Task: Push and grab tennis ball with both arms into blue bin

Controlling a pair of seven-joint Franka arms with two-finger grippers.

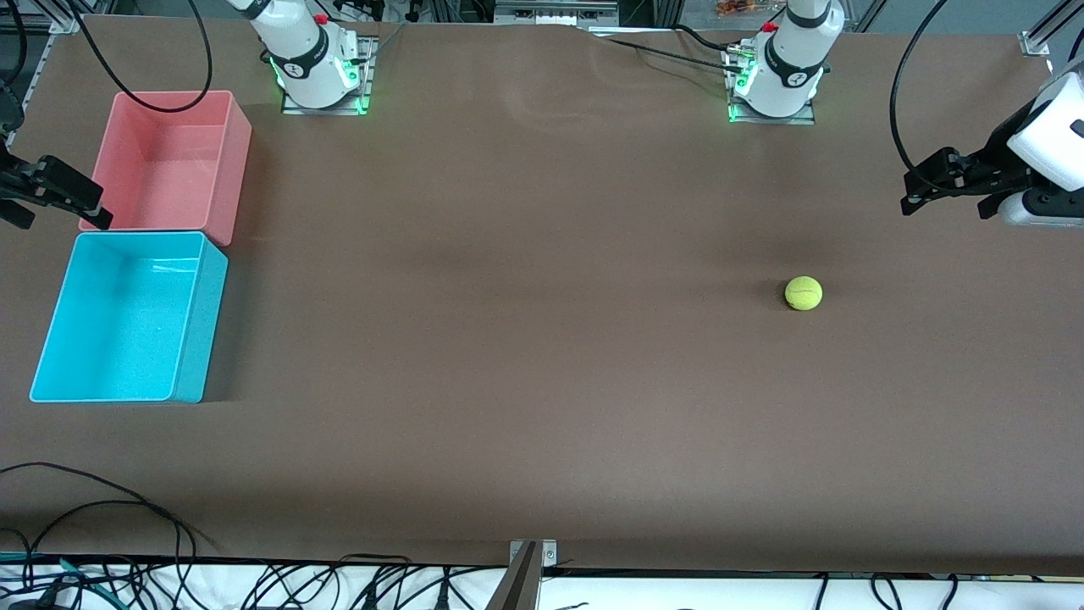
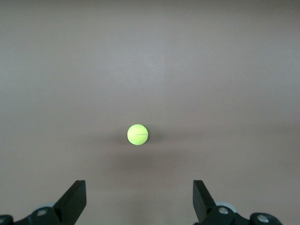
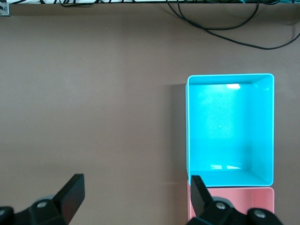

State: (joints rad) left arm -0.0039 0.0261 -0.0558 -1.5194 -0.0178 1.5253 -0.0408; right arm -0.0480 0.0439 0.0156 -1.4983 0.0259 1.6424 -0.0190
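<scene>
Tennis ball [image 1: 803,293] sat alone on the brown table [image 1: 525,356], toward the left arm's end, well apart from the blue bin [image 1: 190,330] at the right arm's end. Nothing touched the ball.

Left gripper [image 1: 942,193] hung over the table edge at its own end, near the ball but clear of it; fingers [image 2: 74,200] were spread as wide as they go, nothing between them. In the left wrist view the ball [image 2: 138,134] sat on bare table ahead of the open jaws.

Right gripper [image 1: 52,196] hovered beside the pink bin [image 1: 237,161], fingers [image 3: 70,193] equally wide apart, holding nothing.

Pink bin stood touching the blue bin, farther from the front camera than it. In the right wrist view the blue bin [image 3: 268,82] was empty, with only a strip of the pink bin [image 3: 243,202] in frame.
</scene>
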